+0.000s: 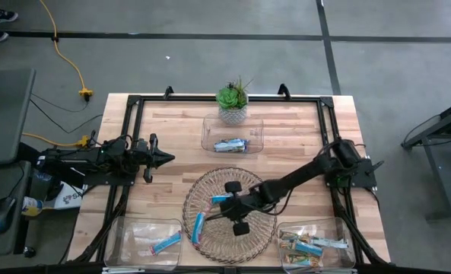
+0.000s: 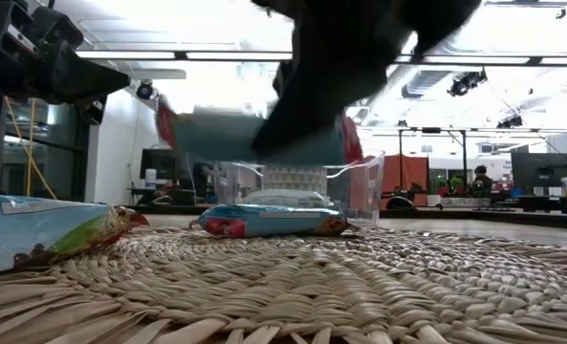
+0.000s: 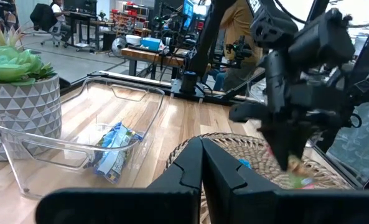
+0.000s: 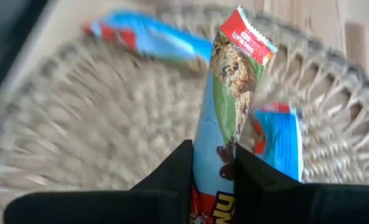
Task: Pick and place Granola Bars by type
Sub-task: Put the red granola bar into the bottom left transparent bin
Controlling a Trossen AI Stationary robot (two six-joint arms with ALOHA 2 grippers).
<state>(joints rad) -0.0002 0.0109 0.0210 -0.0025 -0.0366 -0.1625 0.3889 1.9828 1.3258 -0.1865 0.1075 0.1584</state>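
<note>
Wooden table (image 1: pixel 172 144) sits on a grey floor, with a round wicker tray (image 1: pixel 252 186) near its front edge. Right gripper (image 4: pixel 212 163) is over the tray, just right of its middle, clenched on 1 blue and green bar (image 4: pixel 224 118) that lies level between its fingers (image 4: pixel 172 171). 2 more bars lie on the tray: one (image 1: pixel 220 199) at about 10 o'clock from the gripper and one (image 1: pixel 198 226) near the tray's rim at 8 o'clock. A clear bin (image 1: pixel 233 134) at the tray's 12 o'clock holds silvery bars (image 1: pixel 230 144), and a small plant (image 1: pixel 233 99) stands just behind it. At 7 o'clock a bin (image 1: pixel 145 242) holds 1 blue bar (image 1: pixel 166 243). At 5 o'clock a bin (image 1: pixel 316 245) holds several bars (image 1: pixel 309 247). Left gripper (image 1: pixel 164 158) waits at the tray's 10 o'clock, above the bare wood, its fingers pressed together with nothing in them.
</note>
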